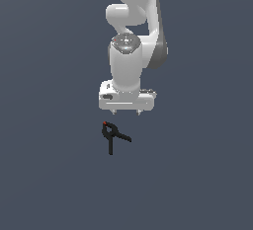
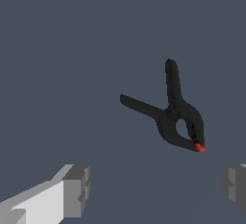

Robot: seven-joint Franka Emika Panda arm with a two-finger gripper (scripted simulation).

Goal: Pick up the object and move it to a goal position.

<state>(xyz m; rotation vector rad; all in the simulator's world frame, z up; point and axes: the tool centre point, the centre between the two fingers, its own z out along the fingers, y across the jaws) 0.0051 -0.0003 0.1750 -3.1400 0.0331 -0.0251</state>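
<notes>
Below the spread gripper [image 2: 153, 187], untouched, lies the spring clamp [image 2: 173, 115] — likely light and rigid — best pinched across its rounded body, not the handles.

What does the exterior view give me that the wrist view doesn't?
Only the exterior view shows the arm and the whole pincer hanging above the floor, apart from the spring clamp. Only the wrist view shows the wide-spread fingertips close up, with nothing between them. Both show the black clamp, its splayed handles and red tip.
</notes>
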